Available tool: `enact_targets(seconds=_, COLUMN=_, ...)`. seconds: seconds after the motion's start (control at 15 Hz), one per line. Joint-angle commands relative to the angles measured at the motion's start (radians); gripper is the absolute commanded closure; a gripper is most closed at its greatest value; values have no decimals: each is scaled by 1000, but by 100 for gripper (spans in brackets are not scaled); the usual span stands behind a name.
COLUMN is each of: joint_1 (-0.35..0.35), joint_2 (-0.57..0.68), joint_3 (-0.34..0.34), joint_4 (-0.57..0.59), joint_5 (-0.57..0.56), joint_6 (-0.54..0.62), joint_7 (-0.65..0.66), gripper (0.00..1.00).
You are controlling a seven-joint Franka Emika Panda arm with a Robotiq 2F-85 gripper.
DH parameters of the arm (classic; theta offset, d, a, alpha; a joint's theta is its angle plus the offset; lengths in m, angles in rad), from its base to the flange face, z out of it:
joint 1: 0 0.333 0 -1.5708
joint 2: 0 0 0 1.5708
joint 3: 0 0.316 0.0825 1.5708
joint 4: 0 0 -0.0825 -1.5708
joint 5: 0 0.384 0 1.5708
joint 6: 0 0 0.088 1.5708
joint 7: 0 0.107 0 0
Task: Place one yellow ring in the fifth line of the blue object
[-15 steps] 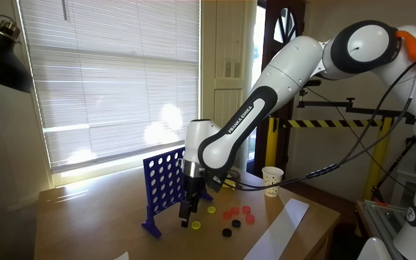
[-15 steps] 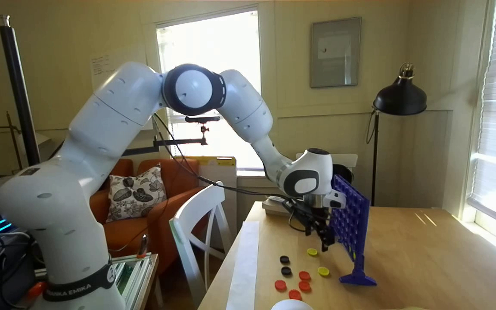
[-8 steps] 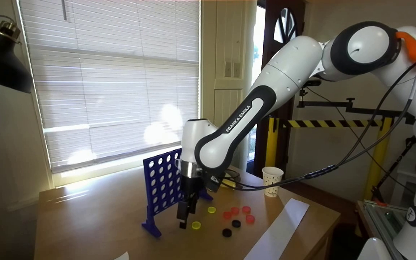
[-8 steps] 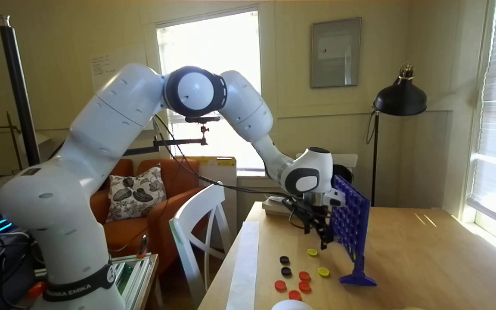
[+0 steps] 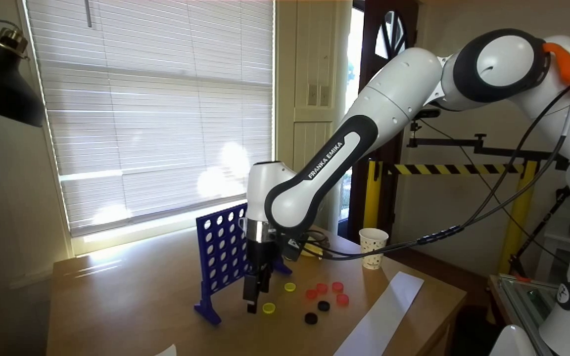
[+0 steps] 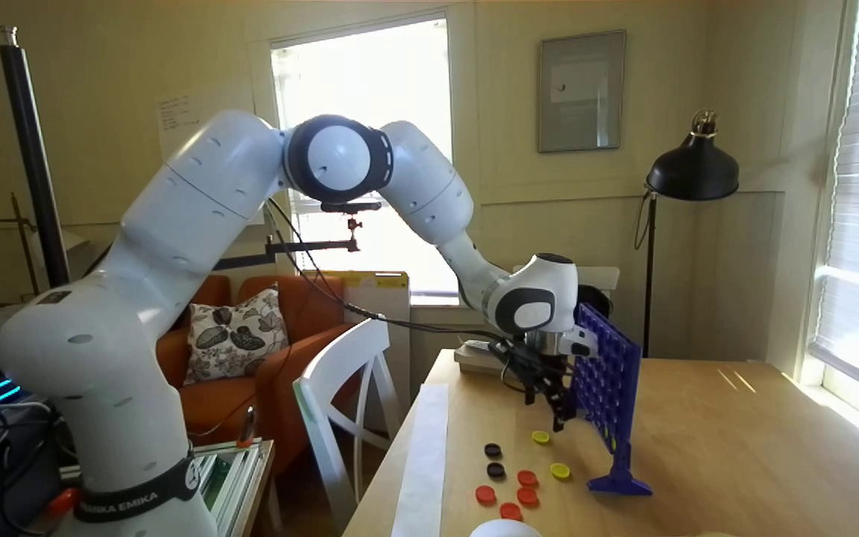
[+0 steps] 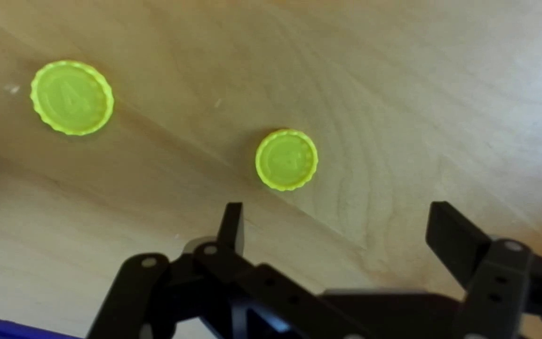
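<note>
Tabletop [image 5: 131, 306], yellow rings [image 7: 286, 160] flat, seemingly hollow upward

Hand [image 7: 337, 206], jaws wide apart, above the worktop [image 7: 402, 94]

One yellow ring [image 7: 286, 160] lies beyond the gap; another yellow ring [image 7: 72, 98] rests well apart, upper left; a strip of the blue object [image 7: 5, 328] crosses the lower left corner.

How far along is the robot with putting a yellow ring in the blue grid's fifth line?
Not done yet: the fingers stand open, with one yellow ring ahead of them in the wrist view. In hand: seemingly the pick-up, though nothing is gripped; that ring lies on the table. Remaining: grasping, lifting and placing it in the upright blue grid.
</note>
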Motion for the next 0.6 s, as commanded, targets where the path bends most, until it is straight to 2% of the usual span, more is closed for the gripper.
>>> enact_targets(seconds=0.0, joint_1=8, joint_2=23, joint_3=-2, joint_4=37, joint_5=-12, joint_6=-29, joint_7=-4, gripper=0)
enact_targets(seconds=0.53, joint_1=48, joint_2=25, joint_3=-5, joint_4=62, joint_5=-57, joint_6=-58, joint_7=-17, gripper=0)
